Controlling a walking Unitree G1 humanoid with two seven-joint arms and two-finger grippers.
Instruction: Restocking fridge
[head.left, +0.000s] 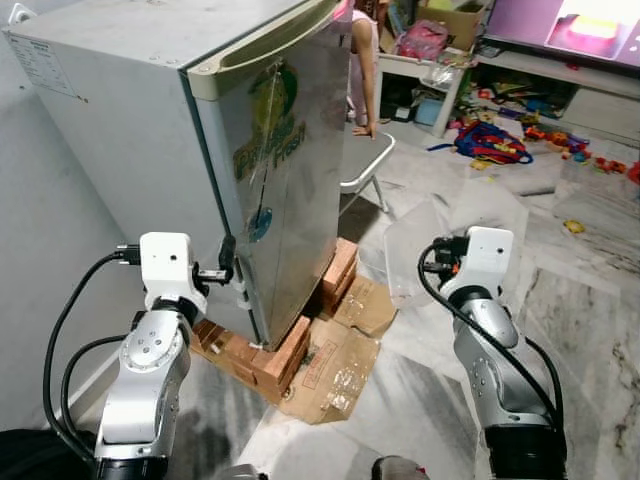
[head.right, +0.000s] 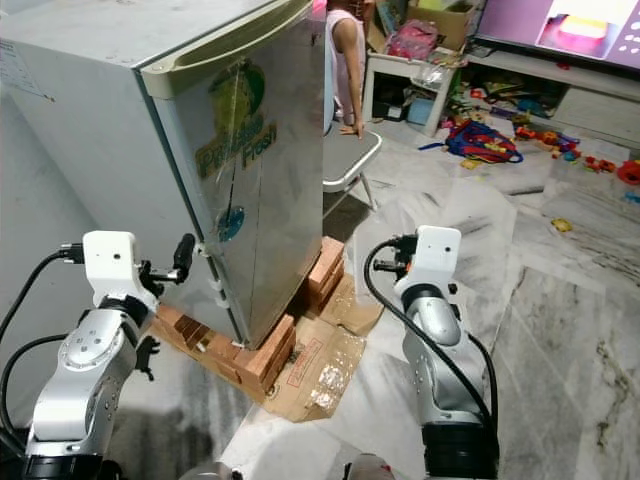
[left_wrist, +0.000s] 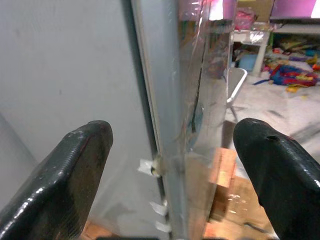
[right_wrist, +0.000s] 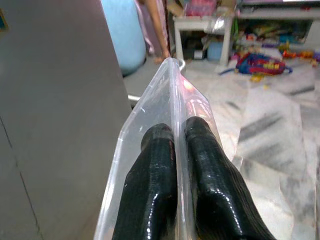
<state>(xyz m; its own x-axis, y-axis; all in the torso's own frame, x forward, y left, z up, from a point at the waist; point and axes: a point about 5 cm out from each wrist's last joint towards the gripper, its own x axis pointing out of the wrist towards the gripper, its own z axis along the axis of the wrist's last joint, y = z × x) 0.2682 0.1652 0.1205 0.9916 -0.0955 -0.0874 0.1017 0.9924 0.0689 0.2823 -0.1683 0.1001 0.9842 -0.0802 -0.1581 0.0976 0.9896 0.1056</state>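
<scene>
fridge: a small grey fridge (head.left: 150, 130) stands on bare brick blocks (head.left: 270, 365), its door (head.left: 290, 190) shut, with a green sticker on the front and a long handle lip along the top edge.
left gripper: the left gripper (left_wrist: 170, 165) sits at the lower edge of the door on the side nearest the robot, fingers spread wide and straddling the seam between door and cabinet; nothing is between them but that edge.
right gripper: the right gripper (right_wrist: 175, 150) is raised out in front of the door, its fingers pinched together on the wall of a clear plastic container (head.left: 415, 255).
task thing: the clear plastic container hangs in the air off the right gripper, just beside the door front and apart from it; whether it holds anything i cannot tell.
step in hand: by my judgement, opening the door, so the restocking itself has barely begun.
next move: the left fingers need to catch the door edge, by closing on it or hooking behind it, then swing it outward on its hinge; the right arm should keep the container out of the door's swing.
risk: the fridge stands on loose blocks, so a hard pull could shift it.
surroundings: flattened cardboard (head.left: 345, 360) lies on the marble floor, a white chair (head.left: 365, 165) stands behind the fridge with a person's arm resting on it, and toys (head.left: 495, 140) are scattered further off.
</scene>
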